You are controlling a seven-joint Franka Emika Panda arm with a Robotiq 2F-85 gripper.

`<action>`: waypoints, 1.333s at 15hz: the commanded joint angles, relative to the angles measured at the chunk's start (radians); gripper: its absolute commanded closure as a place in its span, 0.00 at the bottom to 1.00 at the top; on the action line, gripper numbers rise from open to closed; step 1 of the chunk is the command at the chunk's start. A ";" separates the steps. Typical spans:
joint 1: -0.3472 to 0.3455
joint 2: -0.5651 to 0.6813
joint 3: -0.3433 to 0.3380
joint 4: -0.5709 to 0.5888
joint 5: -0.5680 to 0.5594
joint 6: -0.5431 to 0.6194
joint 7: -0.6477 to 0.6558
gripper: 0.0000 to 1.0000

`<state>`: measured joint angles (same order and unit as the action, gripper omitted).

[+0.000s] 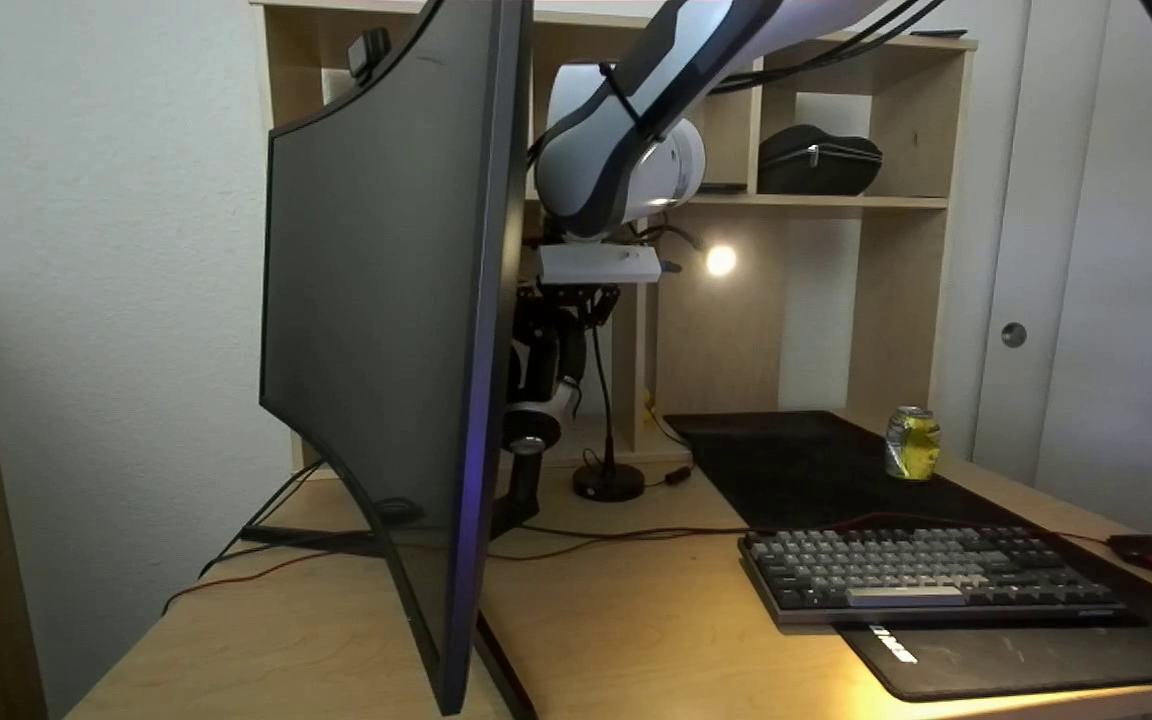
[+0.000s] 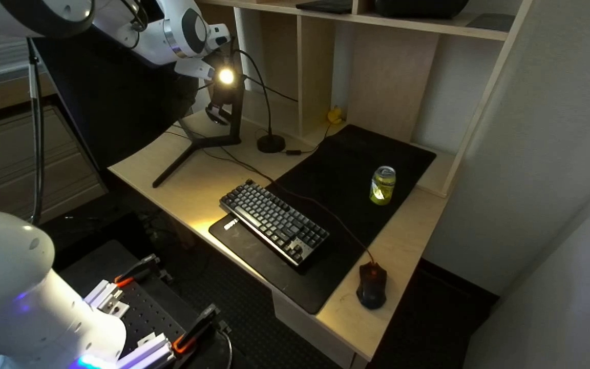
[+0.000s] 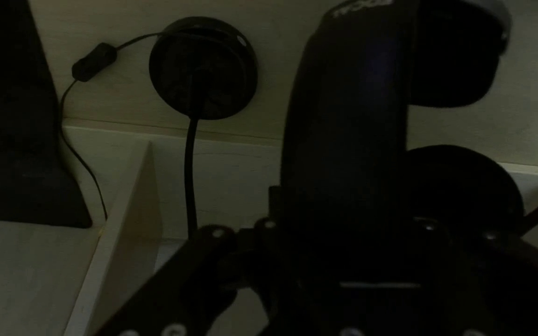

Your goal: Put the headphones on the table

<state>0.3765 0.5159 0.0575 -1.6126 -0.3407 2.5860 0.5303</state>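
Note:
The dark headphones [image 1: 572,345] hang below my gripper [image 1: 576,300], behind the monitor, above the table [image 1: 626,600]. In an exterior view the headphones [image 2: 218,114] show beside the monitor stand, with a silvery ear-cup rim; the lamp head hides much of the gripper there. In the wrist view the headphones' [image 3: 348,121] wide black headband fills the space between the fingers of my gripper [image 3: 348,219], with an ear cup at upper right. The left fingertip lies against the band's edge; the right fingertip is lost in the dark. The gripper is half open, closing on the headband.
The curved monitor [image 1: 376,250] and its stand [image 2: 236,113] are close to the gripper. A lit lamp [image 2: 270,143] stands beside them. A keyboard [image 2: 274,220], can [image 2: 382,185] and mouse [image 2: 372,285] are farther along. A wooden shelf unit [image 1: 906,300] lines the back.

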 commanded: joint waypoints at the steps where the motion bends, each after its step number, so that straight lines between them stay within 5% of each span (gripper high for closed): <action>1: 0.002 -0.006 0.010 0.024 0.065 -0.057 -0.095 0.79; 11: 0.010 -0.195 0.007 -0.010 0.062 -0.250 -0.144 0.92; 20: 0.011 -0.365 -0.013 0.042 -0.338 -0.328 0.139 0.93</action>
<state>0.3953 0.2117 0.0483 -1.5877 -0.5826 2.3202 0.5812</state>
